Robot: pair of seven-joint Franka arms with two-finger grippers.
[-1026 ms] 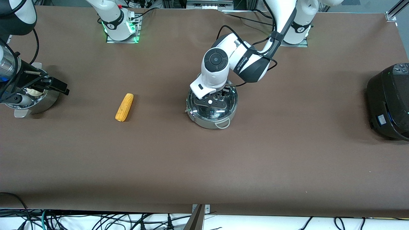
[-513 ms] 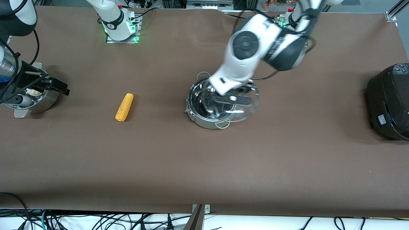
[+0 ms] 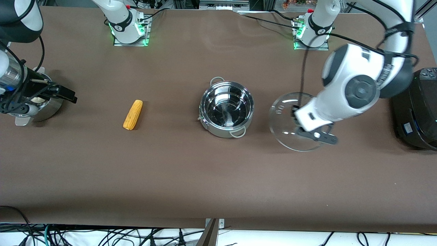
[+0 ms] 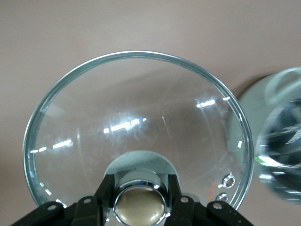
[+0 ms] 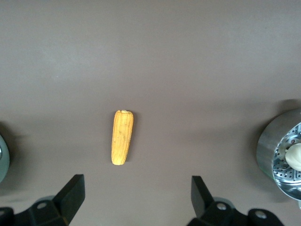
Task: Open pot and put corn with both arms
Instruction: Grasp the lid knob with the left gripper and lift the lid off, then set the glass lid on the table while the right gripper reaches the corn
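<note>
Shiny round steel pot (image 3: 226, 108) sits mid-desk (image 3: 170, 171), lid off. Yellow corn cob (image 3: 133, 114) lies beside it toward the right arm's end. Clear glass lid (image 3: 288, 118) hangs over the left arm's end.

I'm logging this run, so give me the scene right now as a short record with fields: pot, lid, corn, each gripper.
pot: open, nothing inside, mid-table
lid: off the pot, held by its knob, over the table between pot and rice cooker
corn: lying on the table, untouched, toward the right arm's end
left gripper: jaws shut on the lid's knob
right gripper: jaws open, above the steamer bowl, waiting
</note>
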